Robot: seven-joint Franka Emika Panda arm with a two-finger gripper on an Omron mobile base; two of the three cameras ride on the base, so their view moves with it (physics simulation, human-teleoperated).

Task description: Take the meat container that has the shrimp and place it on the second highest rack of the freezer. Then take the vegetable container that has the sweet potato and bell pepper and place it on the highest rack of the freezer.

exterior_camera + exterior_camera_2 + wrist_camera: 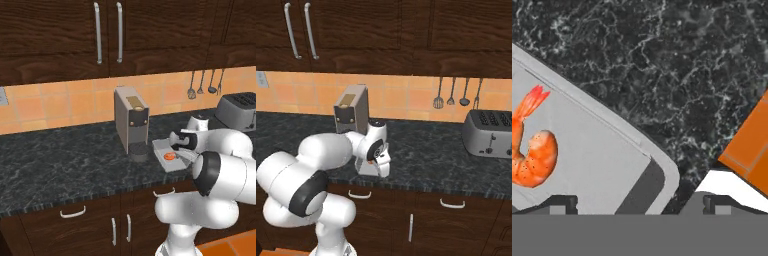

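The meat container (161, 148), a small light-grey tray with upright walls, sits on the dark counter just right of the coffee machine. The curled orange shrimp (169, 156) (532, 150) lies inside it. My gripper (186, 156) (383, 168) (639, 204) hangs low over the tray's right end and is open. In the hand view the tray's rounded corner wall (662, 172) runs between the two fingertips, one over the tray floor and one past the counter's edge. Nothing is held.
A grey coffee machine (131, 119) (351, 112) stands close to the left of the tray. A toaster (237, 107) (490, 132) sits at the far right, with utensils (456, 95) hanging on the wall. The counter's front edge (100, 192) is near the tray, with orange floor (749, 145) beyond it.
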